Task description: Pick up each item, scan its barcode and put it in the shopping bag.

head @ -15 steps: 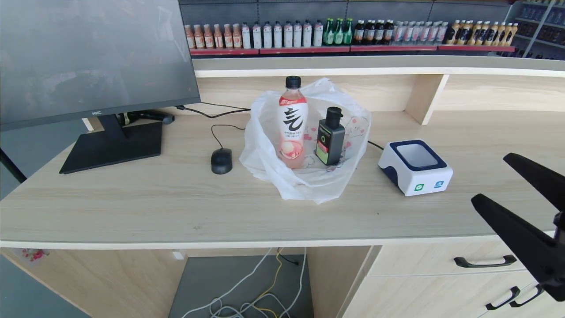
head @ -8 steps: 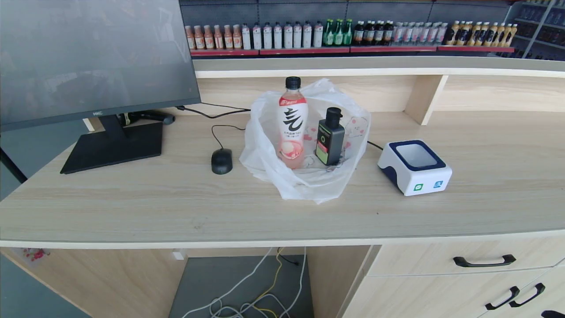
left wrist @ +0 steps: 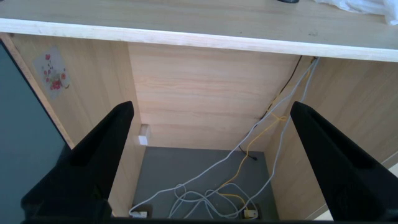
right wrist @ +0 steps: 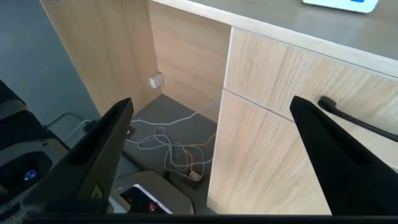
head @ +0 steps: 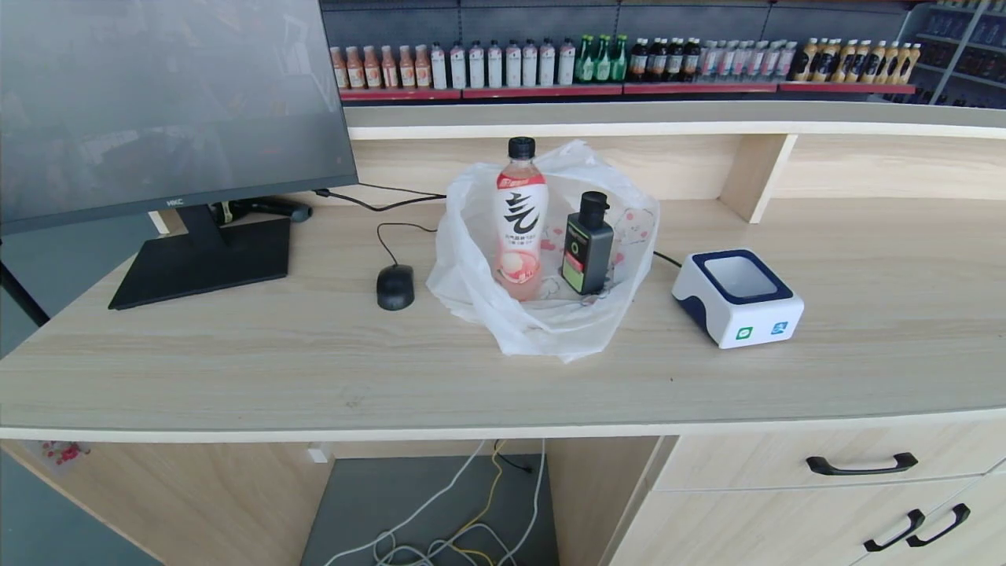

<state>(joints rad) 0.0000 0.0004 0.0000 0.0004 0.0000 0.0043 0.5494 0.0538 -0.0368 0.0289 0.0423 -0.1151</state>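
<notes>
Matte black, tapered fingers (left wrist: pixel 93 162)

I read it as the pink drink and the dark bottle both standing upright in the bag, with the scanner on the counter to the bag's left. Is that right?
Not quite. The scanner sits to the right of the bag, as the head view shows; the thing on the left is the mouse. The pink drink and the dark bottle do stand upright in the bag.
</notes>
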